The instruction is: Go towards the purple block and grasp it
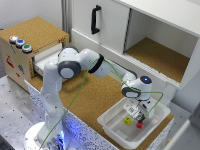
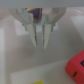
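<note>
White plastic bin (image 1: 114, 131): on cork-topped counter (image 1: 95, 97), holds small yellow block (image 1: 128, 120) and small red block (image 1: 140, 125). Gripper (image 2: 40, 44): inside bin, fingers slightly parted, nothing between tips. Purple block (image 2: 35, 9): glimpsed behind fingers, near gripper base.

Smooth white plastic tray (image 1: 112, 127), cork-like worktop (image 1: 95, 95)

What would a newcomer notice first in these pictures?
The white robot arm bends over the cork counter, and its gripper reaches down into a white bin at the exterior view's lower right. Inside the bin lie a yellow block and a red block. In the wrist view something purple shows behind the nearly closed jaws.
</note>
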You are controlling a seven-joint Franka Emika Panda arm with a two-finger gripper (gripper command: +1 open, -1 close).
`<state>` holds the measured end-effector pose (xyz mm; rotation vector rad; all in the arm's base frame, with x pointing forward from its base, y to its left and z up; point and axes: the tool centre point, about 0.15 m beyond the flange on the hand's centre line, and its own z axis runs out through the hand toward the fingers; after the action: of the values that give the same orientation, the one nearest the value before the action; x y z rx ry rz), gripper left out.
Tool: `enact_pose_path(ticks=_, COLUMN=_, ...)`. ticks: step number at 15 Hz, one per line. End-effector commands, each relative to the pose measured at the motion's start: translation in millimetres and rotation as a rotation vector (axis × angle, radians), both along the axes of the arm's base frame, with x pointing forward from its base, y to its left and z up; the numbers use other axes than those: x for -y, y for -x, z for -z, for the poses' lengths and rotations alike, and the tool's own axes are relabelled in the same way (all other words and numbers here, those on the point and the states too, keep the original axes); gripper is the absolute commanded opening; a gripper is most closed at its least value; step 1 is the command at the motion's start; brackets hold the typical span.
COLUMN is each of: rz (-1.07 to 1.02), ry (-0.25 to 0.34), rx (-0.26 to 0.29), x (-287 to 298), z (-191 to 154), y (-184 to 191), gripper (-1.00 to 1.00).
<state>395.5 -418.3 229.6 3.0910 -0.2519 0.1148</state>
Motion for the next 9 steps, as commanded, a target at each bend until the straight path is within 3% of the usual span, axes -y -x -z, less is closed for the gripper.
enact_pose_path(ticks=1, rz=-0.068, ry=-0.008, rx=0.067, x=-15, z=-11, y=11, gripper=-1.0)
enact_pose_path(ticks=2, rz=-0.069, ry=-0.004, rx=0.071, x=-12, z=-11, y=12, gripper=1.0)
enact_pose_path(ticks=9, rz=-0.094, ry=0.013, rx=0.107, x=5, z=-22, y=-19, gripper=1.0)
